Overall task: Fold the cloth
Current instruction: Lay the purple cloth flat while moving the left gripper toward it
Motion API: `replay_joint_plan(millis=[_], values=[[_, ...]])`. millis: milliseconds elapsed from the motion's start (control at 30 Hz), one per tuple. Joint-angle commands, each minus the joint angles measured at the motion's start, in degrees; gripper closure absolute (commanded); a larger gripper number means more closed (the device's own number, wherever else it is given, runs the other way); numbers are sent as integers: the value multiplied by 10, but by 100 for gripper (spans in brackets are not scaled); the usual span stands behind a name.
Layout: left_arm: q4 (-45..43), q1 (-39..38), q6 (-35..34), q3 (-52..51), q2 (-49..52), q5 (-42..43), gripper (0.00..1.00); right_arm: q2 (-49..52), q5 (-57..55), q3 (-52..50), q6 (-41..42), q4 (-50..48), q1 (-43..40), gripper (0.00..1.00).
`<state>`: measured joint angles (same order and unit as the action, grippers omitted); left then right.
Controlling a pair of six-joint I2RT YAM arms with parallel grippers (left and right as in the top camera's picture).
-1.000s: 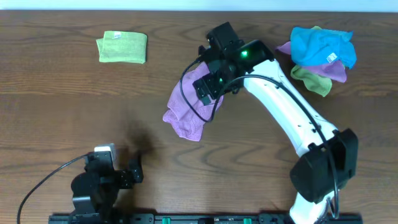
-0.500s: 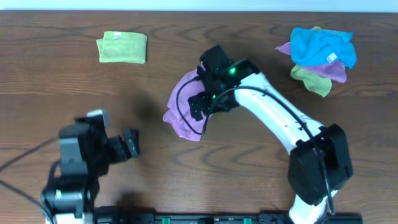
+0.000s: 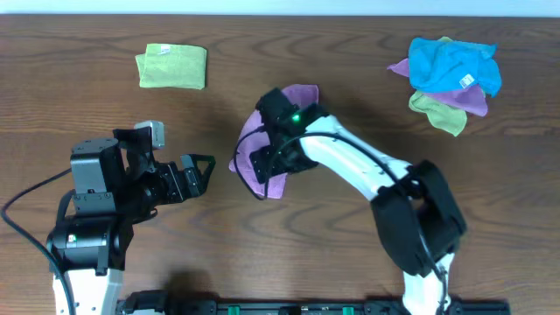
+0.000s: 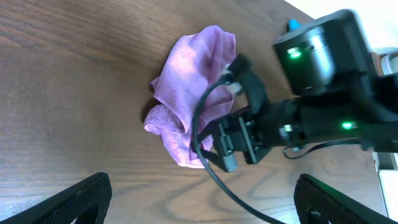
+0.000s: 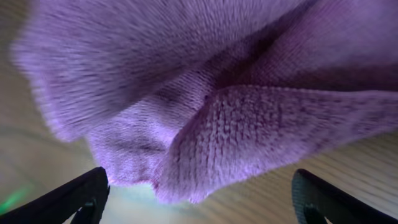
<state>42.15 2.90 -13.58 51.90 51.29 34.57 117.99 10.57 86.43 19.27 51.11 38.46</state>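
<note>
The cloth (image 3: 265, 181), crumpled and not folded.
A lilac-purple towel with a fuzzy microfibre surface is seen, bunched into a loose uneven heap with raised folds, and one edge is turned over on itself. It is placed on the table to the right of the folded green cloth (image 3: 171, 66) and lower, well apart from it.

Overhead looks straight down on the table (image 3: 262, 254). Left wrist gazes forward and down from a little way off at the cloth (image 4: 180, 81), and right wrist is jammed right against it, so all 3 views share that cloth.
</note>
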Motion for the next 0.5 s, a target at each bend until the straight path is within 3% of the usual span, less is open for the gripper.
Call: replay_joint_plan(millis=[0,100,200,300,367,400,467], values=[[-1,1,-8,11,1,12,5,9,-24,-3,17,-6,3,9],[-1,1,-8,11,1,12,5,11,-39,-3,17,-8,2,20],[-1,1,-8,11,1,12,5,11,-54,-3,17,-8,2,37],[-1,1,-8,11,1,12,5,11,-69,-3,17,-8,2,64],[0,1,-8,11,1,12,5,10,-77,-3,17,-6,2,91],[0,1,-8,11,1,12,5,9,-78,-2,17,-5,2,99],[2,1,-8,11,1,12,5,5,-78,-2,17,1,2,99]])
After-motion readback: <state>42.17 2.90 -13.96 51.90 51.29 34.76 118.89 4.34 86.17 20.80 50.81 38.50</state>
